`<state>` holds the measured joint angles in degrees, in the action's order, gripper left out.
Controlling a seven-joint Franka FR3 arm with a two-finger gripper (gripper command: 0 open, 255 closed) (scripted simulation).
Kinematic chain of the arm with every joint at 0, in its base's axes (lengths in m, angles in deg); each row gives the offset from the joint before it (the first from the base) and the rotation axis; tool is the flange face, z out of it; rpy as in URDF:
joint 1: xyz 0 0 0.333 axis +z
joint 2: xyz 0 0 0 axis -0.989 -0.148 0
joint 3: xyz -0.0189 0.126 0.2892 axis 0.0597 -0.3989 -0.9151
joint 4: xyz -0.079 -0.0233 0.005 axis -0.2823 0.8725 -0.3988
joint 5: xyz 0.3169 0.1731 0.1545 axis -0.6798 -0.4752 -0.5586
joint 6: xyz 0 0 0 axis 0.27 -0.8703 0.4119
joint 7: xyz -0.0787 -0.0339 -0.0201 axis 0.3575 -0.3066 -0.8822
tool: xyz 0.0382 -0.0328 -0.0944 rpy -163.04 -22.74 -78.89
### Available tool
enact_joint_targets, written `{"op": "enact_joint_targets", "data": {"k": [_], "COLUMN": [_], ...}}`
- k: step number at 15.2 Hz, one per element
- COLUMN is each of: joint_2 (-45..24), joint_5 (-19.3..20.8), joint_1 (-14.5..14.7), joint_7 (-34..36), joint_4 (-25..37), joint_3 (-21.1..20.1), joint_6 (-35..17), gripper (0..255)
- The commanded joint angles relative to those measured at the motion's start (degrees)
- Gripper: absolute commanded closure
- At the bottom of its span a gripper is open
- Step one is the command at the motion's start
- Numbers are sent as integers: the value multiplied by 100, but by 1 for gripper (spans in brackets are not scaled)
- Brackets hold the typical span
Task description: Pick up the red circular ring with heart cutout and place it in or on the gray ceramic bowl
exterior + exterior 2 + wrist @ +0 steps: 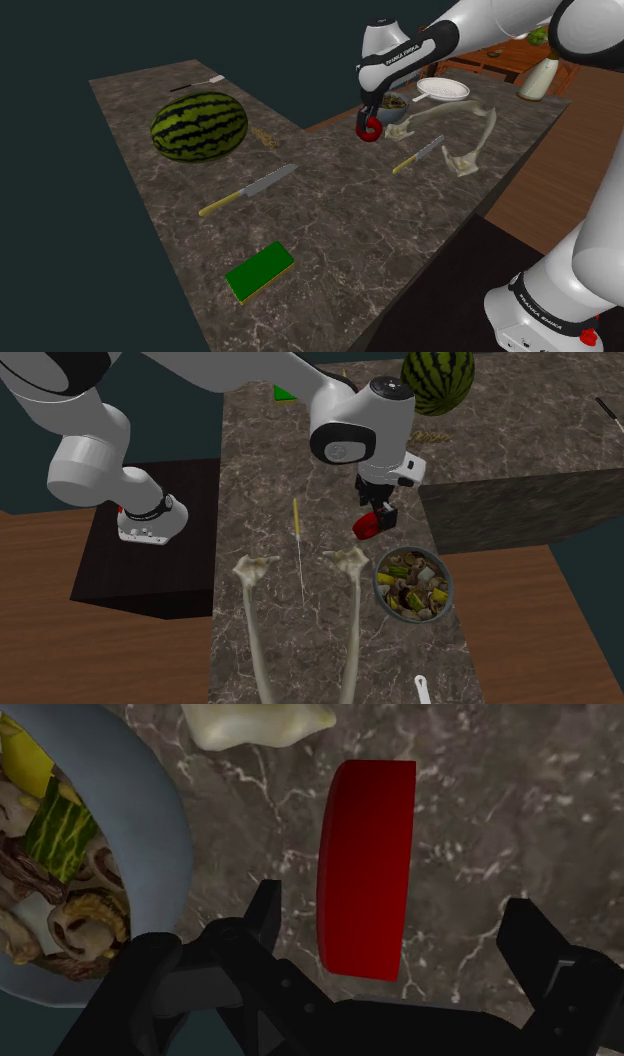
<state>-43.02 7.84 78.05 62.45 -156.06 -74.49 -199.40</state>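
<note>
In the shoulder view, the black gripper (371, 112) hangs over the marble counter (330, 220) near its inner corner, fingers (265, 919) spread wide, the red ring (366, 869) on edge between them, touching neither, just left of the food-filled grey bowl (170, 834).

On my wrist feed: gripper (394, 899) above dark veined desk (510, 804). Fingers (265, 919) spread wide. Red ring (366, 869) sits between them, seen edge-on as tall red slab. Gap on each side, neither finger touching it. Ring's near end visible above gripper body. Can't tell if ring rests on desk. Bowl (170, 844), grey-blue rim, lies outside finger gap, near ring but apart. Bowl holds mixed bits (60, 834): yellow, green-striped, brown, pale. Pale cream lump (255, 724) on desk just beside bowl rim, past ring's far end.
</note>
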Motion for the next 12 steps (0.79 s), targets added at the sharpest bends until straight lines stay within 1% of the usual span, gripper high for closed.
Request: {"op": "enact_joint_targets", "data": {"k": [1,9,10,12], "joint_2": [-65,-66,-66,-66], "joint_5": [2,2,2,2], "joint_1": [-9,-9,-9,-9], "joint_7": [3,2,2,2], "joint_4": [-30,-29,-29,-28], "joint_3": [3,3,3,3], "joint_6": [-99,-98,-98,-98], "gripper": [0,0,255,255]}}
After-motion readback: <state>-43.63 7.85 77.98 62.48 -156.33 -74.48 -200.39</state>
